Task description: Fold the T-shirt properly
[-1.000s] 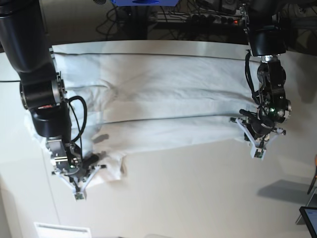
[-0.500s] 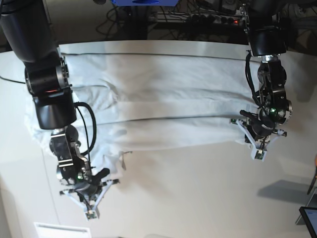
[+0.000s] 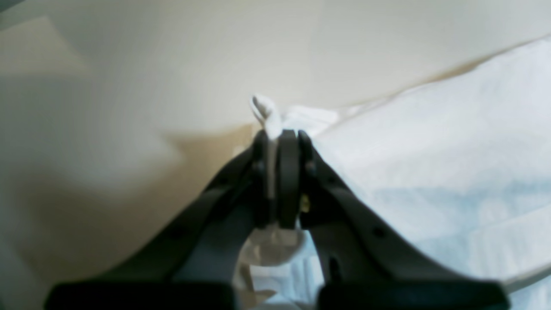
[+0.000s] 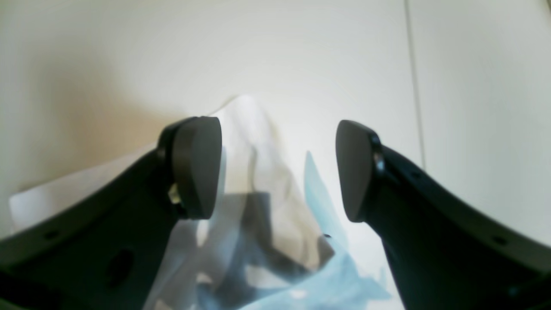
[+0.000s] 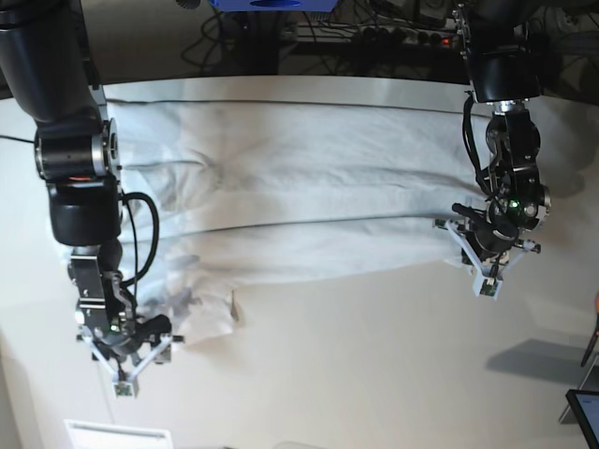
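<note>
The white T-shirt [image 5: 299, 178] lies as a long wrinkled band across the off-white table [image 5: 374, 374]. My left gripper [image 5: 489, 279] is at the shirt's near right corner. In the left wrist view it [image 3: 277, 142] is shut on a small tuft of the shirt's edge [image 3: 264, 110], with the shirt [image 3: 430, 142] spreading to the right. My right gripper [image 5: 122, 379] is at the near left, just left of the shirt's crumpled corner [image 5: 211, 318]. In the right wrist view it [image 4: 277, 168] is open, with a loose peak of fabric [image 4: 254, 142] below and between the fingers [image 4: 196, 165], not gripped.
Cables and a power strip [image 5: 393, 36] run along the back edge. A white flat object [image 5: 117, 435] lies at the front left. A dark tablet corner [image 5: 585, 412] and an orange item [image 5: 595, 304] sit at the right edge. A table seam [image 4: 413, 86] runs ahead of the right gripper.
My right arm swung towards the front right, then back left, and now sits left of the shirt's corner. The left gripper has stayed in place, shut on the shirt's edge.
</note>
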`<move>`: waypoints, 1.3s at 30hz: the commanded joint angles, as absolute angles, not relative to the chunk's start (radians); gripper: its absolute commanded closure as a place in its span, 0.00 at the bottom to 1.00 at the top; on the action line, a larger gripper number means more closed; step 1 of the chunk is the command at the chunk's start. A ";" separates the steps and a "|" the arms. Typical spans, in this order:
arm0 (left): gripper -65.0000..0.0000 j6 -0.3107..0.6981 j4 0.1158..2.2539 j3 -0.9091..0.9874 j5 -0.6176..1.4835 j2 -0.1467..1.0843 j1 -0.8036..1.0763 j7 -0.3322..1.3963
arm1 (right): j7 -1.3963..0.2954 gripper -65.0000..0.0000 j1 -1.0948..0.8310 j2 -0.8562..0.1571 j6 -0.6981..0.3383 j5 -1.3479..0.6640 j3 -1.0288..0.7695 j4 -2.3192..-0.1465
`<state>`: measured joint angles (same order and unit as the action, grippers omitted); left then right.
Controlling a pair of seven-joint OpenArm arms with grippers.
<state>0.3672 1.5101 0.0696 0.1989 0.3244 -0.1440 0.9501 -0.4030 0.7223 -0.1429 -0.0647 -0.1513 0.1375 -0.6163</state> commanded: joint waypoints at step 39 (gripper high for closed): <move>1.00 0.360 1.532 0.076 0.200 0.341 -0.150 0.934 | -0.246 1.00 0.839 -0.139 -0.128 -0.150 0.142 -0.351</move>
